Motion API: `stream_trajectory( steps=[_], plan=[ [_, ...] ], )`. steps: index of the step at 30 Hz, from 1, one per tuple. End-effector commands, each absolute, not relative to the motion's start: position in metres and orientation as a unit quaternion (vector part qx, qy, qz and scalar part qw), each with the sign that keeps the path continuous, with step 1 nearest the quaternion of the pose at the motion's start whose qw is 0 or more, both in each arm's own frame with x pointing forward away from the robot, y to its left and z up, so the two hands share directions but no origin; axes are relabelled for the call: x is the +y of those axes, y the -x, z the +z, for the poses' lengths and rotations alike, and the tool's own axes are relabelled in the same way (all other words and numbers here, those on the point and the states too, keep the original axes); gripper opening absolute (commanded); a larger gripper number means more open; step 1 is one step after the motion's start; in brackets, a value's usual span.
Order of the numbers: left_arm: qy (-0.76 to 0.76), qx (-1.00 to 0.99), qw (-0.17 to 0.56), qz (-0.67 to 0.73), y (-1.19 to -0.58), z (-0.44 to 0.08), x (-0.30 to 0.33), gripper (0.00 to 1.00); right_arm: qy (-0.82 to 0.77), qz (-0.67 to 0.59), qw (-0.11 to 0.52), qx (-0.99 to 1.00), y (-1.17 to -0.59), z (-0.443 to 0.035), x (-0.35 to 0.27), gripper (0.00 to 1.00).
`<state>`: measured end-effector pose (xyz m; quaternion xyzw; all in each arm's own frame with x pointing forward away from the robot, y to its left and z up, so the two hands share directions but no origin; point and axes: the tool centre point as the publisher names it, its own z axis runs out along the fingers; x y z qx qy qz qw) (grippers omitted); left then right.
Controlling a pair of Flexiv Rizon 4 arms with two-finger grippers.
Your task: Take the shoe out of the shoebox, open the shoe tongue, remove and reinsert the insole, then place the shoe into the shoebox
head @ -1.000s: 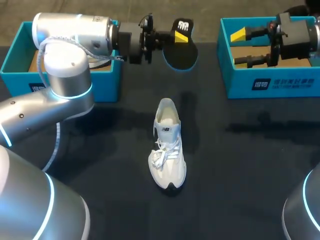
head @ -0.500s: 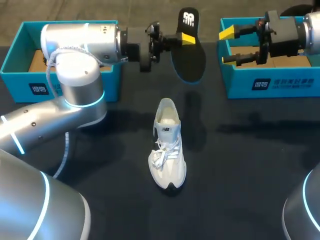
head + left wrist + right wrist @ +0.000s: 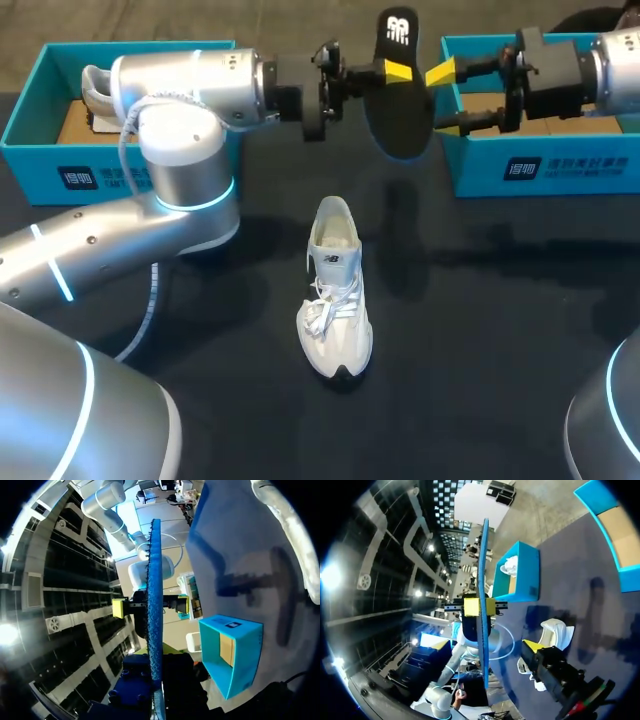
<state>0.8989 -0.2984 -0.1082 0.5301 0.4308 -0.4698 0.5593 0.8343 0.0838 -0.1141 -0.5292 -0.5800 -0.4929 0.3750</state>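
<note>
A white shoe [image 3: 335,290] lies on the dark table, toe toward me; it also shows in the right wrist view as the shoe [image 3: 555,630]. Its black insole [image 3: 402,95] with a blue edge hangs in the air above the table's back. My left gripper [image 3: 397,70] is shut on it. In the left wrist view the insole [image 3: 155,605] stands edge-on from the left gripper [image 3: 156,680]. My right gripper [image 3: 444,100] is open, one yellow tip on each side of the insole's right edge, apart from it. The right wrist view shows the insole [image 3: 484,580] edge-on ahead.
A teal shoebox [image 3: 120,160] stands at the back left with a white shoe [image 3: 95,85] in it. A second teal shoebox [image 3: 540,170] stands at the back right, under my right arm.
My left arm has carried the insole to the right. My right gripper has come left from over its box, and its fingers now straddle the insole's edge.
</note>
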Motion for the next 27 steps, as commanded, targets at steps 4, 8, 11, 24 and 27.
stream_trajectory(
  steps=[4, 8, 11, 24, 27],
  plan=[
    [-0.522, 0.424, 0.565, -0.478, -0.900, -0.107, -0.317, 0.00, 0.526, -0.492, 0.379, -0.581, -0.834, -0.117, 0.090, 0.58],
    [-0.527, 0.421, 0.558, -0.484, -0.896, -0.107, -0.321, 0.00, 0.524, -0.488, 0.382, -0.584, -0.834, -0.117, 0.091, 0.49],
    [-0.526, 0.421, 0.556, -0.487, -0.895, -0.107, -0.323, 0.00, 0.523, -0.489, 0.382, -0.584, -0.836, -0.117, 0.092, 0.47],
    [-0.522, 0.415, 0.560, -0.493, -0.889, -0.107, -0.332, 0.00, 0.519, -0.494, 0.388, -0.580, -0.837, -0.120, 0.095, 0.40],
    [-0.521, 0.415, 0.560, -0.493, -0.888, -0.107, -0.332, 0.00, 0.519, -0.495, 0.387, -0.579, -0.838, -0.120, 0.094, 0.39]
  ],
)
